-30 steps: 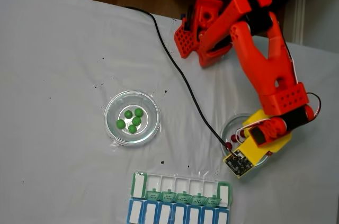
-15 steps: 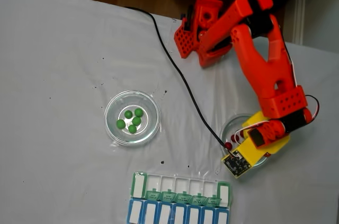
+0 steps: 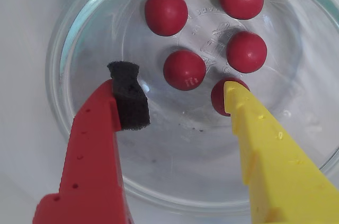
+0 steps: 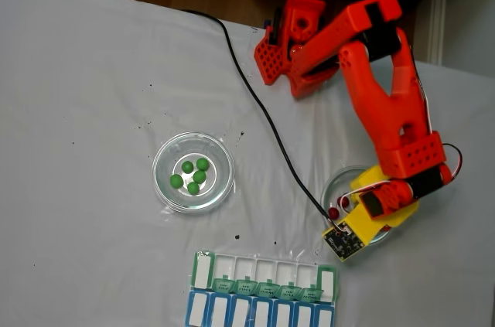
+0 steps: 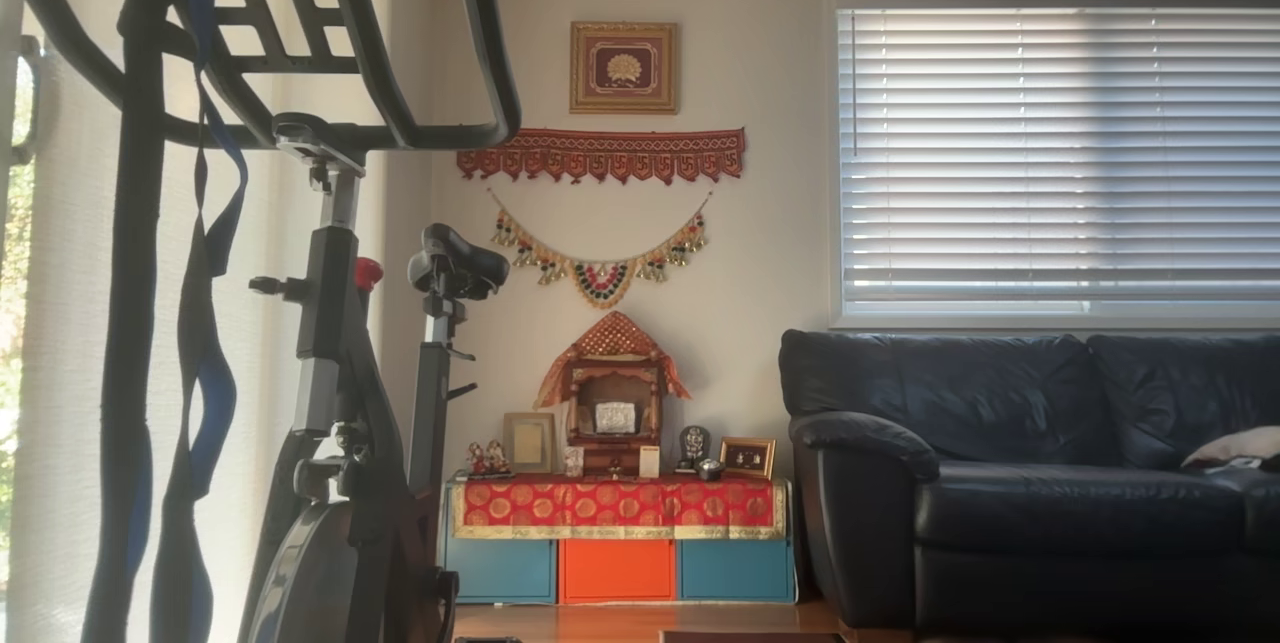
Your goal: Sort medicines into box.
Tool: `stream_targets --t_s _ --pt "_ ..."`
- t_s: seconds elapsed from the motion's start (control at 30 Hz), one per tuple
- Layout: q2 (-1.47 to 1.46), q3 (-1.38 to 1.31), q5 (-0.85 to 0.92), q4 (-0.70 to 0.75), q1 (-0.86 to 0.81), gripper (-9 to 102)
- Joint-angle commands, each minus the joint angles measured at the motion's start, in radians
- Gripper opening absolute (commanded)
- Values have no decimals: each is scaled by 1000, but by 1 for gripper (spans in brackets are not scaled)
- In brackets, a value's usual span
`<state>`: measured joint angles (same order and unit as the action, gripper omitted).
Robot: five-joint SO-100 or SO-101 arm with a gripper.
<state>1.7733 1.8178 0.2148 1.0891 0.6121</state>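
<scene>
In the wrist view, several dark red medicines (image 3: 166,12) lie in a round clear glass dish (image 3: 79,33). My gripper (image 3: 177,87) hangs open just above them. Its red finger with the black foam pad (image 3: 128,102) is on the left. Its yellow finger (image 3: 254,139) is on the right, and its tip overlaps one red ball (image 3: 218,98). Another red ball (image 3: 184,69) sits between the fingertips. In the fixed view the gripper (image 4: 357,205) is over the right dish (image 4: 334,186). Several green medicines (image 4: 193,173) lie in the left dish (image 4: 166,153). The box (image 4: 263,290) lies at the bottom edge.
A black cable (image 4: 263,107) runs across the white table from the back to the camera board (image 4: 341,243) on the wrist. The orange arm base (image 4: 290,41) stands at the back. The other view shows a room with an exercise bike (image 5: 340,373) and a sofa (image 5: 1030,463).
The gripper and wrist have shifted slightly left and lower over the dish of red balls. The balls, dishes and box have not moved.
</scene>
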Motion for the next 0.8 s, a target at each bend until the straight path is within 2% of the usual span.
stream_targets --t_s 0.0,0.77 --pt "12 -21 3 -21 5 28" --pt "-60 -15 -6 -71 21 27"
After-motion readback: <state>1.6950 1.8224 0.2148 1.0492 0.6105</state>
